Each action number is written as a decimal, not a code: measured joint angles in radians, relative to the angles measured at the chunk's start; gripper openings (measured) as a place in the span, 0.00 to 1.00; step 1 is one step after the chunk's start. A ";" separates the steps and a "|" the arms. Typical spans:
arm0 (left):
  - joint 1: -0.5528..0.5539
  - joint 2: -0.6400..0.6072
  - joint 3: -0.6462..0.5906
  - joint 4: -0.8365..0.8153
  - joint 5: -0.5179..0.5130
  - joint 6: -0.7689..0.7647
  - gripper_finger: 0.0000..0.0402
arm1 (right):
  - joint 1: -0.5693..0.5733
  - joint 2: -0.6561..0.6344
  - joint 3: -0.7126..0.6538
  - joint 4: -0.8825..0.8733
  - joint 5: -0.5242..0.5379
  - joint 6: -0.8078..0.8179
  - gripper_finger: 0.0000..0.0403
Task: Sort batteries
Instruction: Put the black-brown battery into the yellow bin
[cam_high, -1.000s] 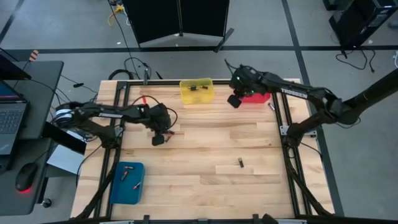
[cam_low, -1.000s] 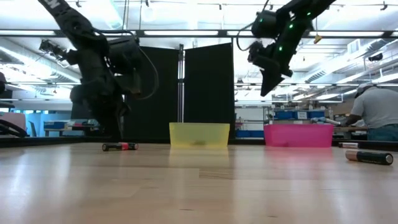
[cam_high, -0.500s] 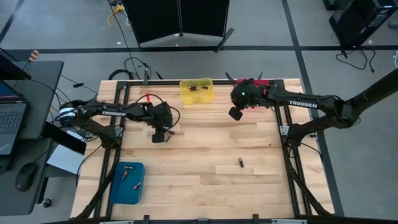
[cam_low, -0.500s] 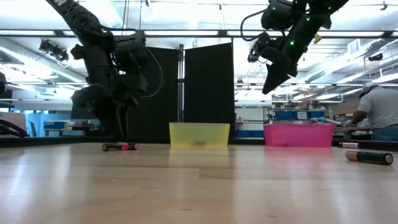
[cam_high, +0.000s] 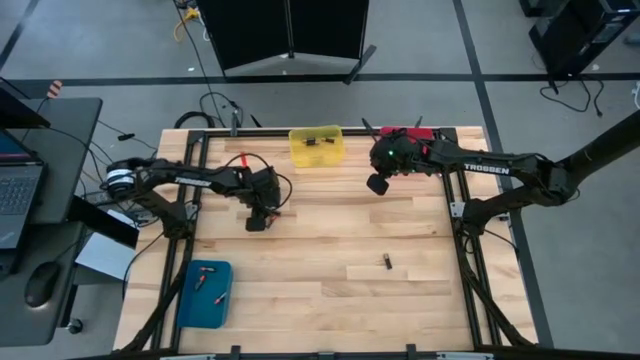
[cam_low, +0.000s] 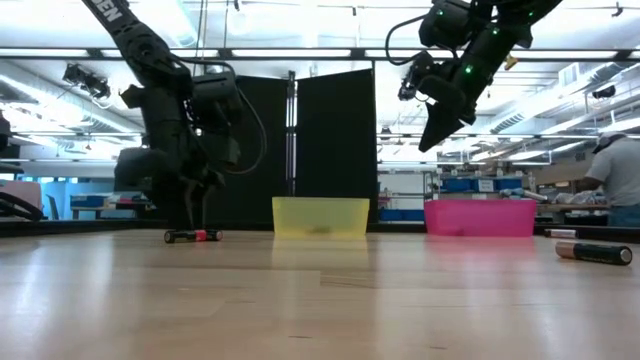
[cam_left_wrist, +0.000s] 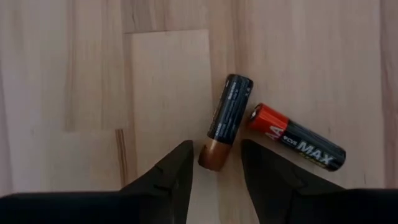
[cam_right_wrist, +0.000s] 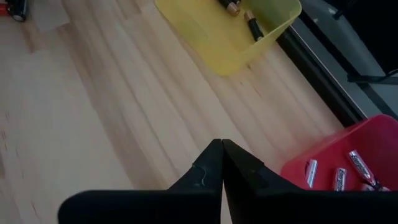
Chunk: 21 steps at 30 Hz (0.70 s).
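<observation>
Two batteries lie touching on the wood at the left: a black one with a copper end (cam_left_wrist: 227, 118) and a red-and-black one (cam_left_wrist: 295, 140), seen together in the low view (cam_low: 193, 236). My left gripper (cam_left_wrist: 217, 165) is down over them, pointing down and open. Its fingers stand on either side of the black battery's copper end (cam_left_wrist: 211, 157) with a gap on both sides. My right gripper (cam_high: 377, 185) hangs shut and empty above the table, beside the red bin (cam_high: 410, 133). Another battery (cam_high: 387, 262) lies alone toward the near right.
The yellow bin (cam_high: 316, 146) stands at the far middle with batteries inside (cam_right_wrist: 252, 25). The red bin (cam_right_wrist: 339, 168) also holds some, and the blue bin (cam_high: 206, 293) sits at the near left. Bare wood lies between them. A person (cam_low: 620, 180) is in the room behind.
My right gripper has drawn back from over the red bin toward the table's near edge and tipped, staying shut. My left gripper has stayed low over the two batteries and its fingers have opened.
</observation>
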<state>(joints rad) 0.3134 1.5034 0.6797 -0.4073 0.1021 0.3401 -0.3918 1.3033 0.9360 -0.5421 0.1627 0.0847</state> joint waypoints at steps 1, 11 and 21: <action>0.000 0.006 0.002 0.000 -0.001 0.000 0.37 | 0.001 0.000 0.000 0.000 0.000 0.000 0.03; -0.009 0.024 0.000 0.023 -0.043 0.041 0.21 | 0.007 0.000 0.000 0.005 0.000 -0.001 0.04; -0.005 -0.020 0.080 -0.083 -0.109 0.020 0.11 | 0.012 0.000 0.000 0.011 0.000 0.009 0.04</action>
<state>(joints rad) 0.3081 1.4839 0.7592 -0.4907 -0.0069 0.3602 -0.3800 1.3033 0.9360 -0.5314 0.1627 0.0932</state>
